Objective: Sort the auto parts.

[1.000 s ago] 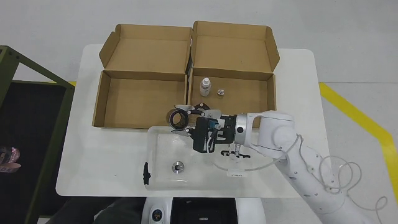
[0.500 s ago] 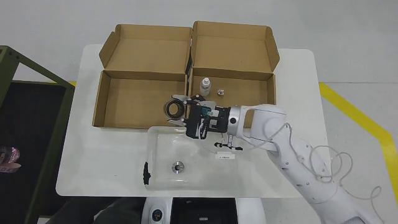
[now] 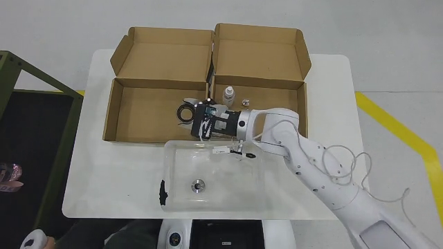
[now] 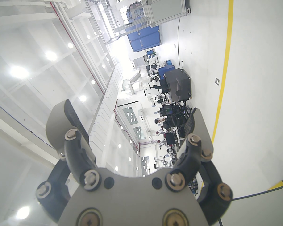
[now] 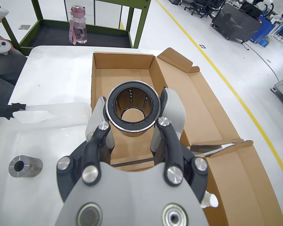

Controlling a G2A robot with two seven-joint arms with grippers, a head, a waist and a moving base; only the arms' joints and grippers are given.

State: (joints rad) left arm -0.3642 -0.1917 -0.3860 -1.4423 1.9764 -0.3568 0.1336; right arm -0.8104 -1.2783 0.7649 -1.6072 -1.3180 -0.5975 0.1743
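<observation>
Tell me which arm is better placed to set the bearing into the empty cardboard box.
Right: the right hand grips the bearing above the empty box. The left hand is open, holding nothing, and faces away from the table.

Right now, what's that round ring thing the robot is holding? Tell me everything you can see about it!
The ring is a short metal tube, open through the middle, with a black end face, a silvery outer shell and rows of tiny steel balls inside. The right gripper pinches its sides between two pale fingers, nothing else touching it. It hangs over an open cardboard box.
</observation>
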